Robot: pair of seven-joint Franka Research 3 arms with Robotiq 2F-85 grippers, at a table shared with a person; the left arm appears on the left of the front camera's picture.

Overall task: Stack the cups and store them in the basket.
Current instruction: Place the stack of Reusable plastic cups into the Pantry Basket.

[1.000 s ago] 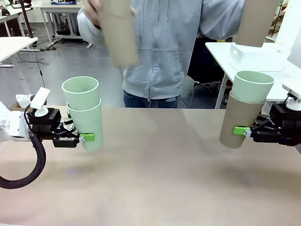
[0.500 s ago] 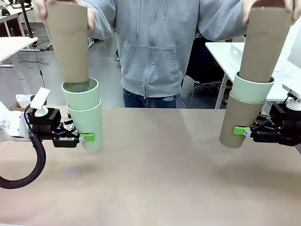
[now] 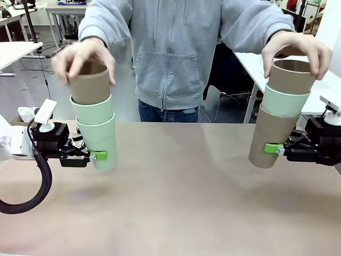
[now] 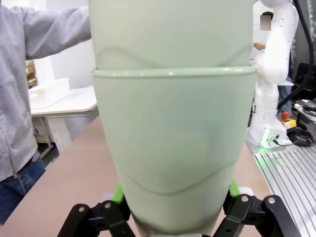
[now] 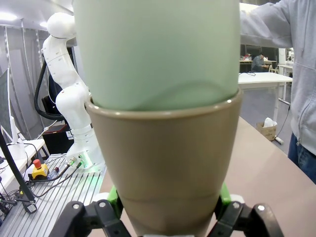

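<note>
My left gripper (image 3: 100, 155) is shut on the lowest cup of a stack held above the table: a mint cup (image 3: 100, 140), a second mint cup (image 3: 92, 112) nested in it, and a brown cup (image 3: 89, 84) on top. The person's hand (image 3: 85, 54) grips that brown cup's rim. My right gripper (image 3: 269, 149) is shut on a brown cup (image 3: 270, 133) carrying a mint cup (image 3: 285, 101) and a brown cup (image 3: 291, 74) under the person's other hand (image 3: 297, 47). The wrist views show each held cup (image 4: 173, 148) (image 5: 165, 158) up close. I cannot tell whether the white box on the side table is the basket.
The person stands at the far edge of the brown table (image 3: 176, 197), both arms reaching out over the stacks. A white rectangular box (image 4: 47, 92) lies on a white side table (image 3: 248, 58) to the right.
The person has lowered two brown cups from overhead into the tops of both stacks, and they now sit nested in the mint cups. Neither arm has moved.
</note>
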